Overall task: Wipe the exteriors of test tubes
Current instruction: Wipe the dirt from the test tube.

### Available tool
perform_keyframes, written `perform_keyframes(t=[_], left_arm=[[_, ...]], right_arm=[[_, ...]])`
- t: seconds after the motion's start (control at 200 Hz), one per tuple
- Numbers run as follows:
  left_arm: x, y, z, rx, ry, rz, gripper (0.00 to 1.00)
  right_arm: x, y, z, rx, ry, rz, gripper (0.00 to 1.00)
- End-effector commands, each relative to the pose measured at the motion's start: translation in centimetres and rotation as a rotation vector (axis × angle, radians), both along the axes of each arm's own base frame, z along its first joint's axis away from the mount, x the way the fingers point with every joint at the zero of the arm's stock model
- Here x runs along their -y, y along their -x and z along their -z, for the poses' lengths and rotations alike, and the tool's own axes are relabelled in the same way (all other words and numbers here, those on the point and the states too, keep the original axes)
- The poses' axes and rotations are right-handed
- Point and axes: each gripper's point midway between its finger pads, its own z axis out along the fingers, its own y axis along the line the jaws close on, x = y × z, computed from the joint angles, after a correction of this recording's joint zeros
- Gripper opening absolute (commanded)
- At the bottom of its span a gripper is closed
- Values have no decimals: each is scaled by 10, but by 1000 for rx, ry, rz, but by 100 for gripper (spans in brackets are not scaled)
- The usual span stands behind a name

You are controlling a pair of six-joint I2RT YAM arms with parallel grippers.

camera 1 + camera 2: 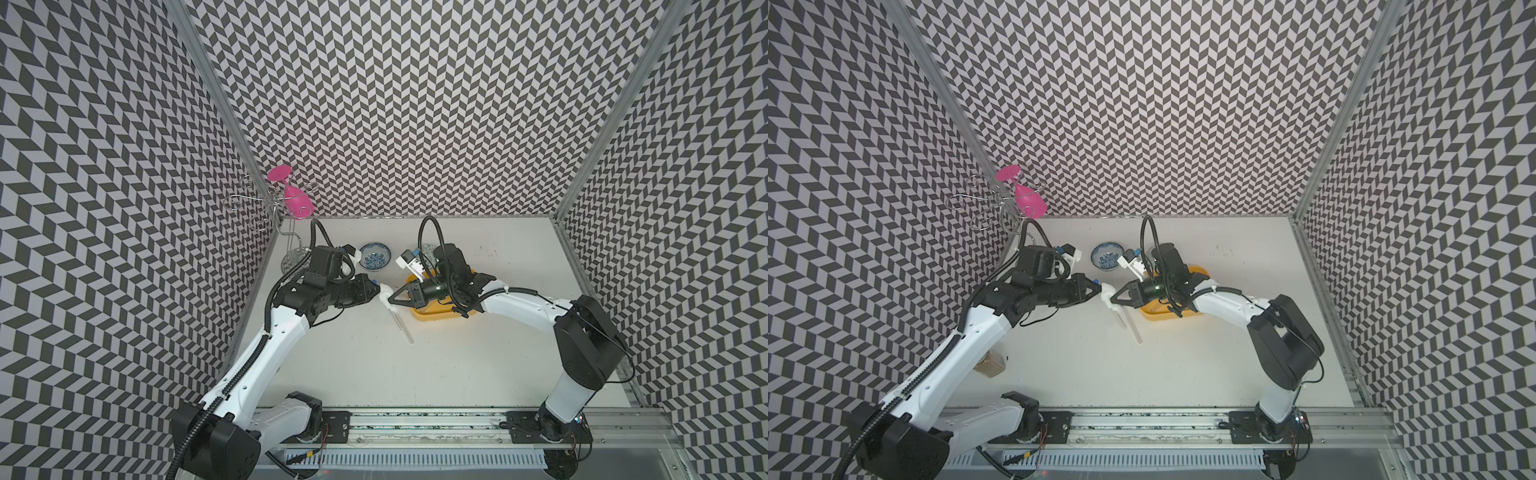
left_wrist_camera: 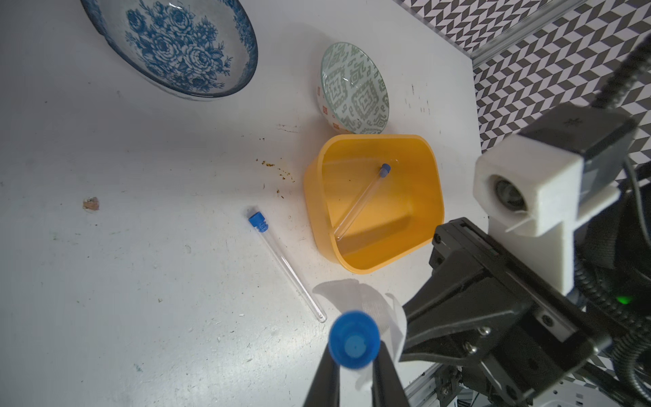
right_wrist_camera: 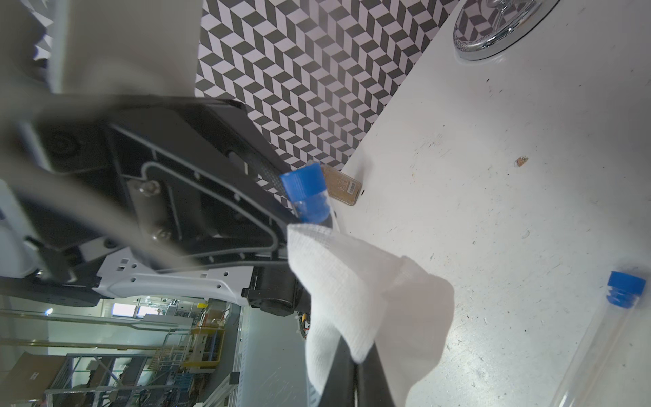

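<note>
I'm gripping one tube (image 3: 306, 192) at its blue cap with the left gripper (image 2: 354, 356), jaws nearly closed. The right gripper (image 1: 389, 296) is pinching the tissue (image 3: 352, 282) against it, just past the cap. A second tube (image 2: 285, 267) is lying on the table (image 2: 141, 246), and a third tube (image 2: 359, 204) is in the bin (image 2: 310, 211).
</note>
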Motion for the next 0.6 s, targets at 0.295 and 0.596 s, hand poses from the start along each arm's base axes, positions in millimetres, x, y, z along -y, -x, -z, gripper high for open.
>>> perform_keyframes(t=[0.295, 0.596], left_arm=[[9, 0, -19, 42, 57, 22, 15], [4, -15, -20, 71, 12, -7, 15]], right_arm=[[-17, -12, -20, 46, -74, -34, 0], [-16, 6, -10, 12, -70, -65, 0]])
